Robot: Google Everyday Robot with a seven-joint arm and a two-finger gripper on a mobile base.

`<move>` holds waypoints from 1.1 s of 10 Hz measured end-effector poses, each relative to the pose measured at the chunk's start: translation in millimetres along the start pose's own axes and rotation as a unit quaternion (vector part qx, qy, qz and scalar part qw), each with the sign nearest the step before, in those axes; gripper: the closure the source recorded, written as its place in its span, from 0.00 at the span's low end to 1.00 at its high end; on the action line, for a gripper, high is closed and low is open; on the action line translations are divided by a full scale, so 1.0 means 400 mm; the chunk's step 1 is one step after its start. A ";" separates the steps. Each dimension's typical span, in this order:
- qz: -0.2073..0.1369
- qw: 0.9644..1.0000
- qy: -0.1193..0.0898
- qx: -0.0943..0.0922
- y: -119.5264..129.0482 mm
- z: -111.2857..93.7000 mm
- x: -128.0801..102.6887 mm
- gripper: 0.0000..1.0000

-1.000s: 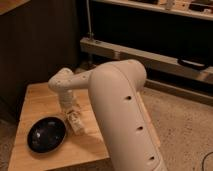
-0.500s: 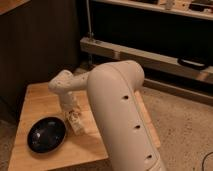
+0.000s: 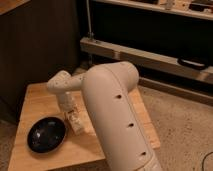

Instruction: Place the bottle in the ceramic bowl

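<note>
The ceramic bowl (image 3: 46,134) is a shallow glossy black bowl on the front left of the wooden table (image 3: 35,102). My gripper (image 3: 75,121) hangs from the white arm just right of the bowl's rim, low over the table. It is closing on the bottle (image 3: 76,123), a small pale white thing that shows at the gripper's tip. The bottle is beside the bowl, not over it. The bulky white arm (image 3: 112,115) hides the right half of the table.
A dark cabinet wall stands behind the table. A metal shelf rail (image 3: 145,57) runs along the back right. Speckled carpet floor (image 3: 185,130) lies to the right of the table. The table's front edge is close below the bowl.
The gripper sank a little and partly closed, and the arm's upper joint swayed slightly left and back. The gripper with the bottle stays beside the bowl.
</note>
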 end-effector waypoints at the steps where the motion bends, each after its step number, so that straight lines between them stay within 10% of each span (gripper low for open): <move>1: -0.001 1.000 0.002 0.001 0.003 -0.001 -0.004 0.74; 4: -0.007 1.000 0.001 0.001 0.021 -0.034 -0.017 1.00; 11: -0.083 0.994 -0.067 -0.008 0.232 -0.373 0.027 1.00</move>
